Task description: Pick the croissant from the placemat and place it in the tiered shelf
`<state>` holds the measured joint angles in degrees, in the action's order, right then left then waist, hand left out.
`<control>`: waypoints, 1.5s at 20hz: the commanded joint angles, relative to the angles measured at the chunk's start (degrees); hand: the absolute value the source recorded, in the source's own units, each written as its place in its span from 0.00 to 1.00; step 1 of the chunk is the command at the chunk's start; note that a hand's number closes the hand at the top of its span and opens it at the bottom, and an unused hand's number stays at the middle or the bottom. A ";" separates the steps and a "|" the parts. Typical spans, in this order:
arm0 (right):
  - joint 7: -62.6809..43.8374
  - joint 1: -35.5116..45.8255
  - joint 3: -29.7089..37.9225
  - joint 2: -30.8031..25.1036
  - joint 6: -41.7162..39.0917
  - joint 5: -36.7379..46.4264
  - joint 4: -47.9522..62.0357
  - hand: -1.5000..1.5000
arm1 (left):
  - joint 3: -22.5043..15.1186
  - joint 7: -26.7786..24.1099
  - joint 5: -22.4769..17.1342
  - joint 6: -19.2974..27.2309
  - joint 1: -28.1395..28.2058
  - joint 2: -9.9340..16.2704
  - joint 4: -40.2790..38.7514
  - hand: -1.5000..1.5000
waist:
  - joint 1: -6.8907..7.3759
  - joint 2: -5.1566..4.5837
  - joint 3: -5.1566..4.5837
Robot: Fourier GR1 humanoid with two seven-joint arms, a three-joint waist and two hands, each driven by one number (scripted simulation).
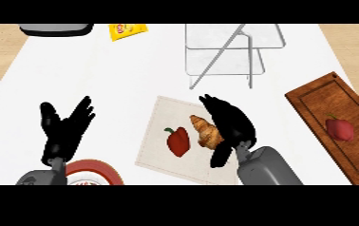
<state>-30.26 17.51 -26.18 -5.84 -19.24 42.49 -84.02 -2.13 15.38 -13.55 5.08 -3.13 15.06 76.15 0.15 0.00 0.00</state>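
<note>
Right robot hand open, black fingers curved, lying over the flaky golden croissant on the pale cloth placemat. Glossy red pepper just left of it. Clear tiered shelf well beyond. Left robot hand open, resting.

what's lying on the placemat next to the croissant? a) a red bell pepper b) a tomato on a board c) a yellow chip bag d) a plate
a: the red bell pepper lies on the placemat just left of the croissant, which the right hand is over.
</note>
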 commanded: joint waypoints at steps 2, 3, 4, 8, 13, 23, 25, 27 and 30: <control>6.84 1.03 2.90 -1.26 2.37 3.77 6.66 0.00 | 1.77 2.19 0.07 -2.34 1.55 0.94 2.66 0.50 | 0.08 0.00 0.01; 4.48 -0.39 -0.05 2.56 4.56 6.78 6.66 0.00 | 2.56 -0.44 1.19 -1.93 -0.63 -0.57 -1.58 0.50 | -0.04 -0.01 0.00; 3.45 5.20 3.97 3.59 1.60 5.11 9.34 0.00 | 3.08 -3.12 1.61 -3.09 -0.29 -0.42 -3.73 0.50 | 0.04 -0.04 -0.01; 10.87 1.01 4.12 3.40 8.94 6.98 12.48 0.00 | 1.13 3.41 3.08 -0.01 -0.36 -2.38 3.39 0.50 | 0.00 -0.01 0.01; 12.81 4.88 4.43 5.75 10.42 7.73 19.05 0.00 | 3.98 0.58 3.46 -3.05 -1.10 -2.59 -1.50 0.50 | 0.06 -0.03 0.00; 21.31 6.01 -3.25 5.75 7.19 9.16 26.83 1.00 | 5.04 -0.22 4.12 -3.62 -1.69 -2.81 -1.42 0.50 | 0.23 -0.13 0.00; 19.31 2.32 -1.54 5.47 4.10 8.54 19.06 1.00 | 6.51 -1.76 4.36 -4.64 -2.69 -2.13 -5.18 0.50 | -0.29 -0.01 -0.02; 21.34 0.61 -1.68 4.13 3.52 7.50 15.88 1.00 | 3.91 1.74 5.53 -2.28 2.28 -3.75 3.23 0.50 | -0.13 0.12 0.01; 23.46 -3.69 -3.66 4.88 7.55 8.95 13.01 1.00 | 3.65 4.81 4.62 -2.30 3.40 -4.23 7.78 0.50 | -0.09 0.16 0.02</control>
<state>-8.94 19.76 -27.54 -1.20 -12.82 51.17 -66.45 2.45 17.30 -9.16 1.52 -1.93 11.90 78.57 0.13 0.58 -0.21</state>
